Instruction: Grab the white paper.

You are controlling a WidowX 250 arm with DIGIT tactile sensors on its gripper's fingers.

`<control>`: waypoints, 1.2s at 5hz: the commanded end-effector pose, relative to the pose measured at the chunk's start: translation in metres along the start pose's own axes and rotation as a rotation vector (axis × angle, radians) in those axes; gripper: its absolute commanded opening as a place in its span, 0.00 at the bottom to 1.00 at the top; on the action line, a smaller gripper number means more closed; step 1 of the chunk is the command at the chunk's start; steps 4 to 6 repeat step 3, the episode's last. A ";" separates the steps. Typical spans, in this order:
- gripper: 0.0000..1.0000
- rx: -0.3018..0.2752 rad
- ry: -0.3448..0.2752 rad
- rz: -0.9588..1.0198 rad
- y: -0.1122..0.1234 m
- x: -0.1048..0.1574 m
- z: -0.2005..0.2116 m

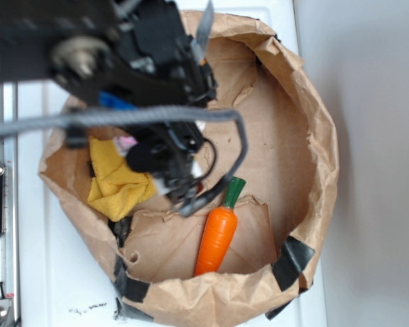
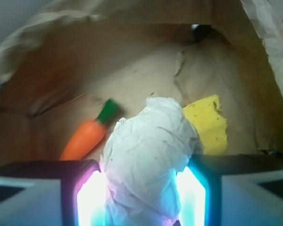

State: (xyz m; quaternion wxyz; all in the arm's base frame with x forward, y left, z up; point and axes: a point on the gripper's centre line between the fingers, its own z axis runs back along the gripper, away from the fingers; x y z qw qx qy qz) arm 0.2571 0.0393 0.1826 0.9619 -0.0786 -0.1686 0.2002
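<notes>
Grasp step in hand: gripper (image 2: 141,197) clamped on white paper (image 2: 148,155), wad filling gap between fingers, right of toy carrot (image 2: 87,134), inside brown paper bag (image 2: 132,61). Next, by judgement: straight lift clear of bag rim, grip kept firm.

My exterior view is bright and evenly lit, though the arm (image 1: 123,61) close to the lens is badly blurred. On the wrist view, the finger pads (image 2: 92,200) glow washed-out cyan and pink, casting colour on the white paper (image 2: 148,160). The brown paper bag (image 2: 132,61) looks soft and dim at the far left.
</notes>
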 end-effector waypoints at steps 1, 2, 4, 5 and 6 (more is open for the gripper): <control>0.00 -0.016 0.183 -0.329 -0.021 0.005 0.025; 0.00 0.053 0.176 -0.316 -0.023 0.006 0.028; 0.00 0.120 0.106 -0.297 -0.028 0.011 0.025; 0.00 0.120 0.106 -0.297 -0.028 0.011 0.025; 0.00 0.120 0.106 -0.297 -0.028 0.011 0.025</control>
